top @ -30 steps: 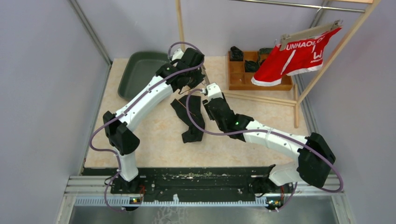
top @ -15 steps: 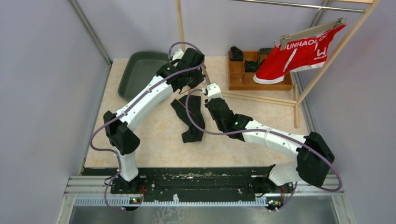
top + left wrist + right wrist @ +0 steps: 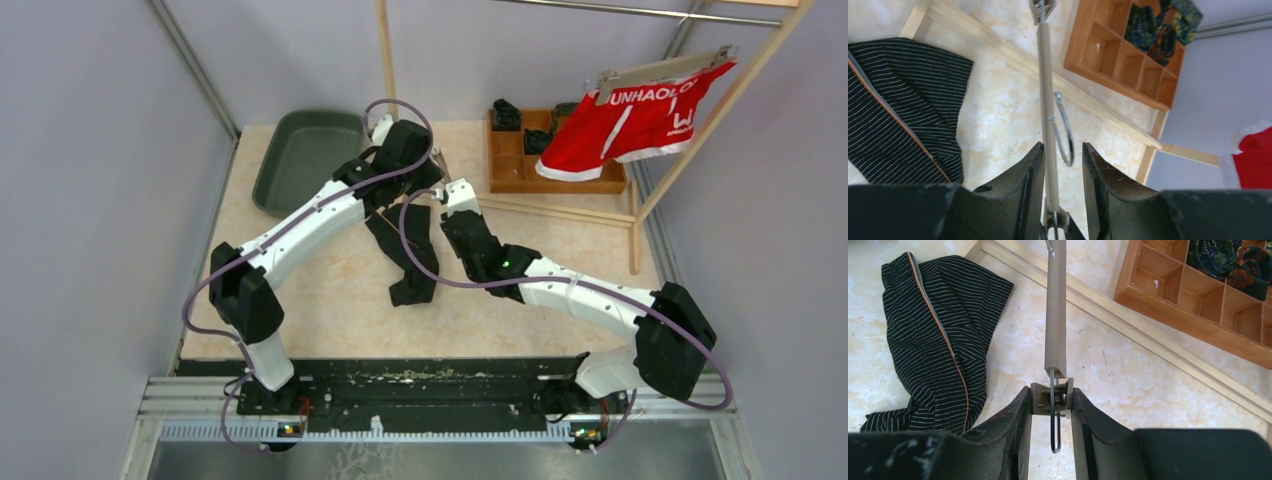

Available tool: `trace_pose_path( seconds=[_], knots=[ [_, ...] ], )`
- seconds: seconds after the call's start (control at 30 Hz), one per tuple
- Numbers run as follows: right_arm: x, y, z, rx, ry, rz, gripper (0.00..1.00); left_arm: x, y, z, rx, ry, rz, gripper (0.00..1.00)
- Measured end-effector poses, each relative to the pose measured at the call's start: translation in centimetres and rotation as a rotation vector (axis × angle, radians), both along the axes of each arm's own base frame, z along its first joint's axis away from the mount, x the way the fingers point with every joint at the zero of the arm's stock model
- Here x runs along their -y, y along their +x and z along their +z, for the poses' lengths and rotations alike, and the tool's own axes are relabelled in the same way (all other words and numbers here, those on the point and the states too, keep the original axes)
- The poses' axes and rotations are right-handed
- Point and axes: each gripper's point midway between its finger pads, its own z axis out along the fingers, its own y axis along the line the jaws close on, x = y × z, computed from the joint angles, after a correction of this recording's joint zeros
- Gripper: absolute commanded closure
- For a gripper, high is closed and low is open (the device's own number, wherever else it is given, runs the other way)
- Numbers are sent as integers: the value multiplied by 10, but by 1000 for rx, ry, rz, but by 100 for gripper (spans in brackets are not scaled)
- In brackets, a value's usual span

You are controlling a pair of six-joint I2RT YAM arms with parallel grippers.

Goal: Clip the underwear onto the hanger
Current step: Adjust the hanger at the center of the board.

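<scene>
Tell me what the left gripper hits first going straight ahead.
The hanger: its wooden bar runs between the open jaws of the left gripper, and the wire hook sits just ahead. Depth is unclear.

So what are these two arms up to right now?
They're working on a wooden hanger. The right gripper is pinching the clip at one end of it, while the left gripper has its fingers open on either side of the bar. The black striped underwear lies on the table beside it, not clipped yet.
</scene>
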Motion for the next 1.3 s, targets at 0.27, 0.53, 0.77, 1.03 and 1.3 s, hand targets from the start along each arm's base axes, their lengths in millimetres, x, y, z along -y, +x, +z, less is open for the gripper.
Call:
trace_pose_path(
  seconds=[0.27,0.53,0.77,1.03,1.3],
  knots=[
    [1,-3,-6,-29,27,-19,100,-1,2,44,111,-72,-2,53],
    [16,-3,-16,-96,139,-45,100,-20,-15,60,245,-110,-24,37],
    [53,-3,-1,-100,415,-82,100,-61,-65,36,458,-156,-101,13],
    [22,-11,23,-122,661,46,100,-37,-82,46,648,-231,-297,1],
    [19,-19,16,-195,853,67,100,-34,-92,30,738,-325,-436,1]
  ],
)
